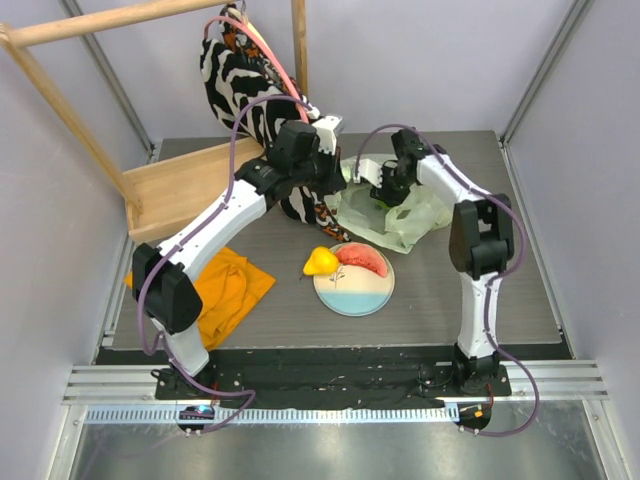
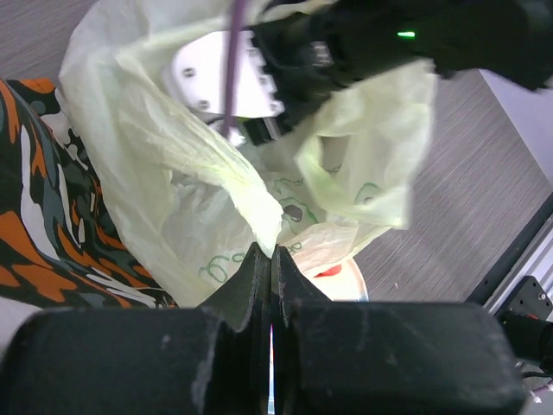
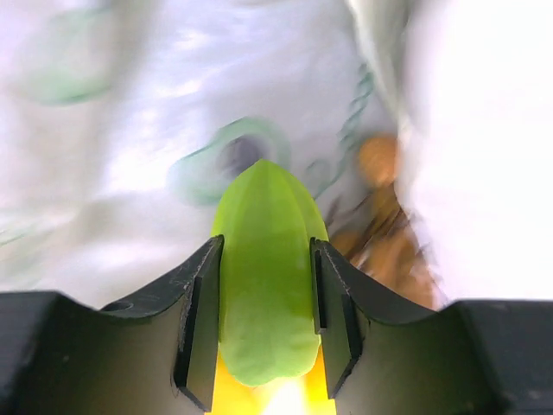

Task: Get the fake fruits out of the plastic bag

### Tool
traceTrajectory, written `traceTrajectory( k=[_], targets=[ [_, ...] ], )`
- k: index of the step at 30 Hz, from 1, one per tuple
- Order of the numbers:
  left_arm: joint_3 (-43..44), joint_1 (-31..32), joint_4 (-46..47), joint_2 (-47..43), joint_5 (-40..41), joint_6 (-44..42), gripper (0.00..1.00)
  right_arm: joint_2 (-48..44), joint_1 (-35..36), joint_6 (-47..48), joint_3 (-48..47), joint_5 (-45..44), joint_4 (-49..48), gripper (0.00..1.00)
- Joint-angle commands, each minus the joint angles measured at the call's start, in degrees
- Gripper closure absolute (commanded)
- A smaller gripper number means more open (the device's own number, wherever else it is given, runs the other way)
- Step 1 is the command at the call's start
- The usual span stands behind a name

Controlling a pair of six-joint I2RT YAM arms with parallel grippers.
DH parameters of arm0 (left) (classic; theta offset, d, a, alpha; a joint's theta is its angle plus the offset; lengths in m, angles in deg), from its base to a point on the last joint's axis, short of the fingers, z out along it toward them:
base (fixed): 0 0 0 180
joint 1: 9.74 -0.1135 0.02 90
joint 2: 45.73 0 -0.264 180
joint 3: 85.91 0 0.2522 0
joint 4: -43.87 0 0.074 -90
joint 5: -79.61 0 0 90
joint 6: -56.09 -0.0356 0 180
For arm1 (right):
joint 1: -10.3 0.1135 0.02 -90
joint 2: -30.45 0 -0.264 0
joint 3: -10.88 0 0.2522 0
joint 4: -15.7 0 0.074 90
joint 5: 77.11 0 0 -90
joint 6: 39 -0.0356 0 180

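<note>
The pale-green plastic bag lies at mid-table behind the plate. My left gripper is shut on a fold of the bag and holds it up. My right gripper is inside the bag, shut on a green oval fruit; a yellow fruit shows under it and a brownish grape bunch lies to its right. In the top view the right gripper reaches into the bag's mouth. A yellow pear and a red watermelon slice rest at the white-and-blue plate.
A zebra-patterned cloth bag hangs from a wooden frame at the back left, its patterned cloth beside my left gripper. An orange cloth lies at the front left. A wooden board sits at the left.
</note>
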Motion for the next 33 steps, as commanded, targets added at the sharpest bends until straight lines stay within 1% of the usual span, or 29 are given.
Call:
traceTrajectory(
  k=[1,2,3,9,10,12,13,16,17,19,20,23,25,26,30,31,33],
  targets=[
    [1.8,-0.1,2.4,-1.7,2.0,1.0,1.00,-18.1,0.4,-8.8,4.6,7.9,2.9,0.87],
    [2.7,-0.2,2.7,-1.0,2.7,1.6,1.00,-22.5,0.3,-10.7,6.3,8.9,3.3,0.88],
    [2.9,-0.3,2.8,-0.6,2.9,2.9,1.00,-24.6,0.4,-14.1,7.2,10.8,3.3,0.88],
    [4.2,-0.4,3.4,1.1,2.9,6.8,1.00,-39.5,0.6,-25.9,15.9,16.2,3.0,0.88],
    [4.2,-0.4,3.6,1.3,2.9,6.9,1.00,-40.9,1.4,-29.2,16.7,17.4,3.1,0.88],
    [4.2,-0.4,3.6,1.6,2.8,6.9,1.00,-43.6,2.7,-31.3,18.9,18.2,4.1,0.88],
    [4.2,-0.4,3.8,1.7,2.8,6.7,1.00,-45.9,4.6,-33.1,19.8,18.4,4.6,0.87],
    [4.0,-0.4,4.0,1.8,3.3,6.4,1.00,-50.3,8.2,-34.8,24.6,18.6,6.0,0.88],
    [3.9,-0.4,4.1,1.8,3.4,6.2,1.00,-51.1,10.5,-35.9,28.0,18.4,6.2,0.87],
    [3.7,-0.4,4.2,1.8,3.3,5.8,1.00,-52.4,11.9,-37.3,31.7,18.5,5.8,0.87],
    [3.7,-0.4,4.1,1.8,3.4,5.3,1.00,-53.0,13.3,-38.9,35.0,18.6,4.7,0.87],
    [2.4,-0.4,4.3,0.7,3.4,4.3,1.00,-52.1,15.0,-41.0,39.7,19.3,2.7,0.87],
    [1.6,-0.4,4.4,-0.2,3.4,3.6,1.00,-51.3,16.1,-43.4,41.6,18.7,0.5,0.87],
    [0.4,-0.4,4.4,-1.0,3.8,3.4,1.00,-50.2,16.2,-44.7,43.1,18.2,-2.1,0.87],
    [-2.5,-0.4,4.5,-3.6,4.0,1.9,1.00,-46.0,16.7,-51.7,44.4,13.1,-6.2,0.86],
    [-2.9,-0.4,4.5,-4.2,3.9,1.7,1.00,-45.8,16.7,-52.8,44.8,10.7,-7.3,0.86],
    [-4.2,-0.4,4.6,-5.4,4.1,1.2,1.00,-45.7,16.7,-55.6,46.6,8.8,-10.7,0.85]
  ],
)
